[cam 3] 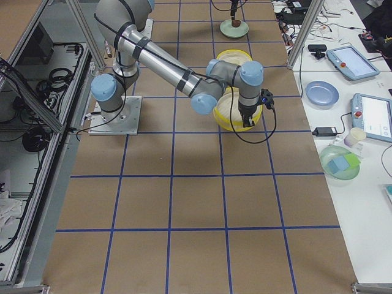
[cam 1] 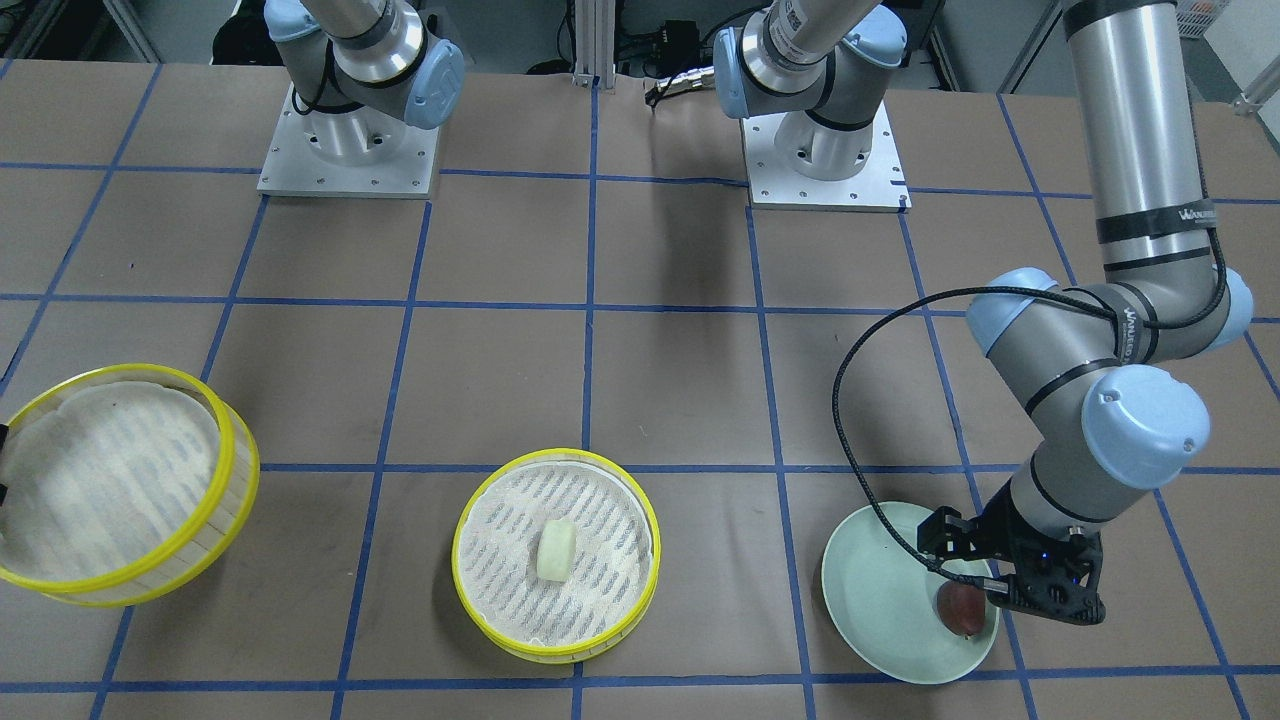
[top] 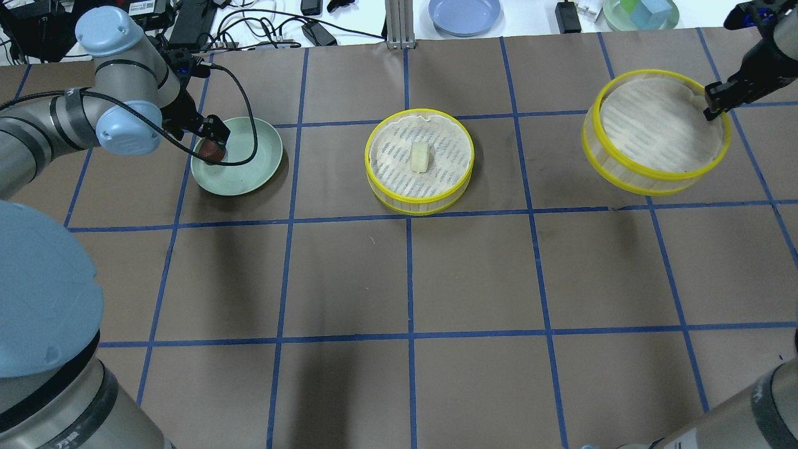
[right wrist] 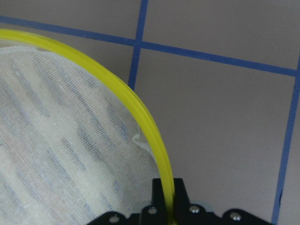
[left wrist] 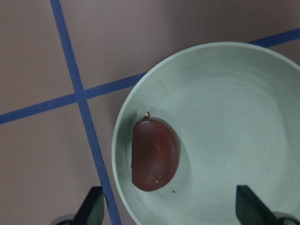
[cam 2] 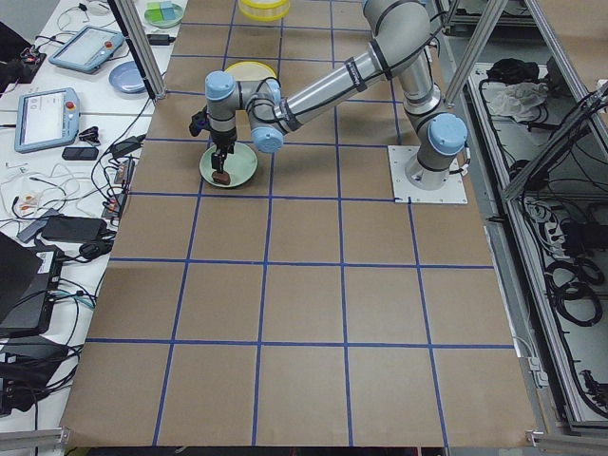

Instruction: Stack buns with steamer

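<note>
The dark reddish-brown bun [left wrist: 154, 154] lies near the rim of the mint-green plate [left wrist: 234, 117]; it also shows in the overhead view [top: 212, 151]. My left gripper [top: 212, 138] hovers just above it, open, with its fingertips [left wrist: 93, 206] wide apart. The cream-white bun [top: 419, 156] lies in the middle steamer tier [top: 418, 204] on the table. My right gripper [top: 714, 103] is shut on the yellow rim [right wrist: 164, 187] of the second steamer tier [top: 648, 179]. It holds that tier tilted above the table, and the tier has no bun in it.
A blue plate [top: 464, 12], a glass bowl [top: 642, 12] and cables lie beyond the far table edge. The two arm bases [cam 1: 348, 150] [cam 1: 825, 160] stand at the robot's side. The brown table has a blue tape grid.
</note>
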